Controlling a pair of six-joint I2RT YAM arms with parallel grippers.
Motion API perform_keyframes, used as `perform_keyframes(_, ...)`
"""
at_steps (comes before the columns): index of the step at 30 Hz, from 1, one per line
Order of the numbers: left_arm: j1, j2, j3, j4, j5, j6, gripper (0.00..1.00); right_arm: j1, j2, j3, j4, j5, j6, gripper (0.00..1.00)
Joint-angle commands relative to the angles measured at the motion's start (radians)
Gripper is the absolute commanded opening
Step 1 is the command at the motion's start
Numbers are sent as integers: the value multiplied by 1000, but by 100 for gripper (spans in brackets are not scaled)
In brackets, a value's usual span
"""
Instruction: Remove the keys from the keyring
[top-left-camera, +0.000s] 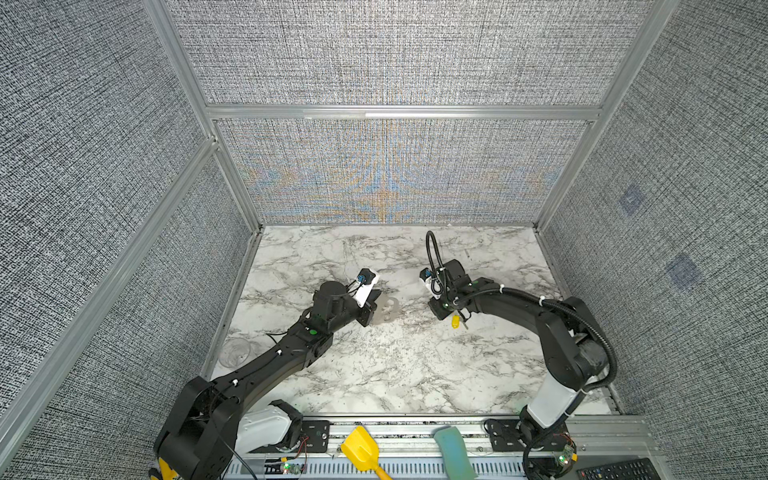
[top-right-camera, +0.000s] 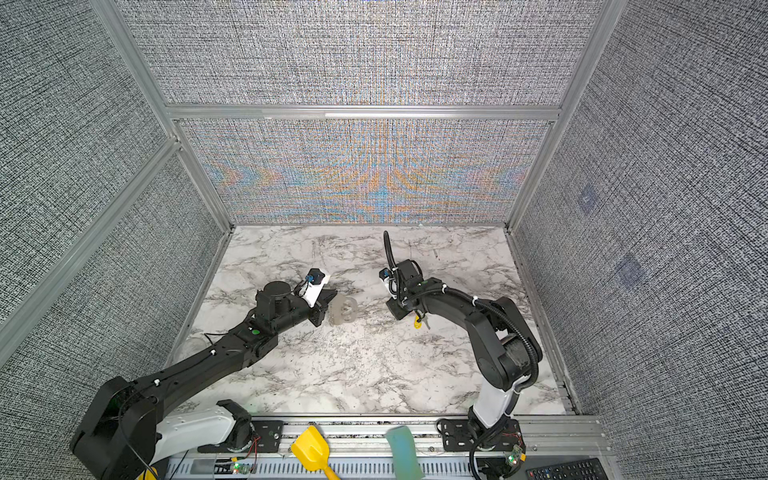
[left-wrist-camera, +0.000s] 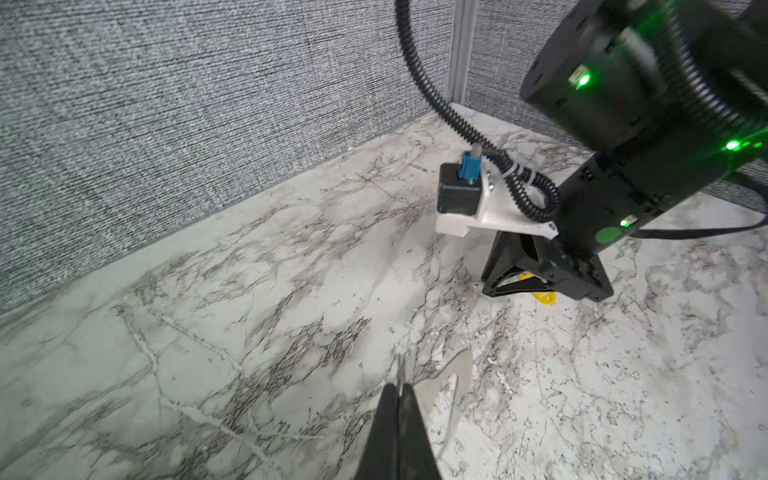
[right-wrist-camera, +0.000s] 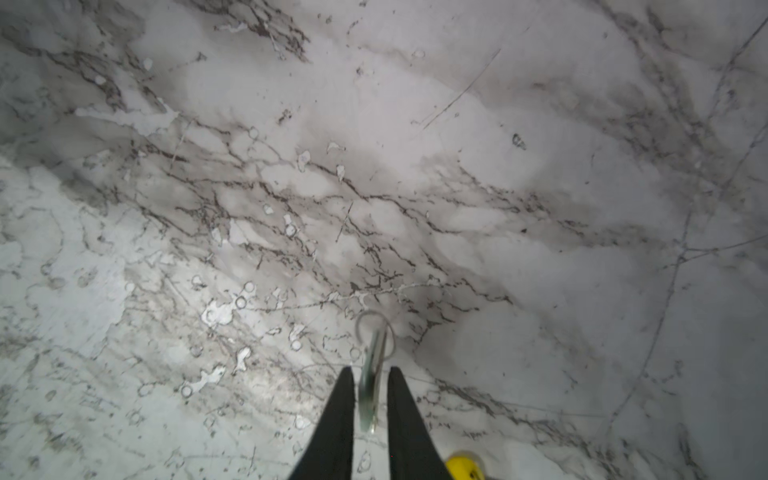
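The keyring (top-left-camera: 390, 308) (top-right-camera: 345, 309), a flat grey plate with cut-outs, sticks out over the marble from my left gripper (top-left-camera: 372, 312) (left-wrist-camera: 398, 388). That gripper is shut on the plate's edge, and part of the plate (left-wrist-camera: 440, 380) shows beside the fingers. My right gripper (top-left-camera: 454, 314) (right-wrist-camera: 371, 374) points down at the table with its jaws apart. A blurred key with a pale teal tag (right-wrist-camera: 368, 392) and a small wire loop stands in the gap, clear of both fingers. A key with a yellow tag (top-left-camera: 456, 322) (top-right-camera: 417, 323) (right-wrist-camera: 462, 468) (left-wrist-camera: 544, 297) lies on the marble just beside the right fingers.
A yellow scoop (top-left-camera: 360, 451) and a teal block (top-left-camera: 453, 453) lie on the front rail, with a remote (top-left-camera: 615, 471) at the far right. A clear cup (top-left-camera: 237, 351) sits by the left wall. Fabric walls enclose three sides of the marble table (top-left-camera: 395, 374).
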Motion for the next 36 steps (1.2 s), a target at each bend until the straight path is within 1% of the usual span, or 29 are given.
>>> perform_keyframes(1,6,0,-10,-13,-76,-59,0,-2,13,10,-48,40,-1,35)
perform_keyframes(2,9,6,-13,-14,-92,-71,0,-6,16,7,-40,44,-2,39)
perform_keyframes(5,22,36,-5,-23,-107,-100,0,-18,5,22,-55,52,2,47)
perform_keyframes(7,32,69,13,-27,-111,-110,0,-29,-33,16,-48,62,6,49)
perform_keyframes(8,36,91,25,-29,-116,-120,0,-35,-60,5,-36,69,8,55)
perform_keyframes(12,56,187,78,-19,-96,-138,0,-67,-162,-44,5,80,7,64)
perform_keyframes(14,63,239,118,-28,-100,-141,0,-78,-205,-68,14,71,-3,65)
perform_keyframes(19,91,404,248,-41,-67,-139,0,-104,-276,-118,1,80,-3,66)
perform_keyframes(24,109,623,452,-88,-6,-149,0,-150,-350,-221,44,99,40,66)
perform_keyframes(26,120,703,530,-129,17,-154,0,-168,-392,-276,95,101,56,66)
perform_keyframes(28,133,781,629,-212,39,-158,0,-184,-436,-328,146,105,51,68)
perform_keyframes(30,149,864,720,-297,66,-163,0,-196,-473,-369,184,135,48,70)
perform_keyframes(32,164,909,761,-322,91,-183,0,-208,-493,-404,213,147,47,72)
perform_keyframes(35,170,915,769,-304,105,-192,0,-233,-511,-432,223,165,55,74)
perform_keyframes(36,172,907,766,-299,99,-194,8,-243,-518,-440,229,166,59,75)
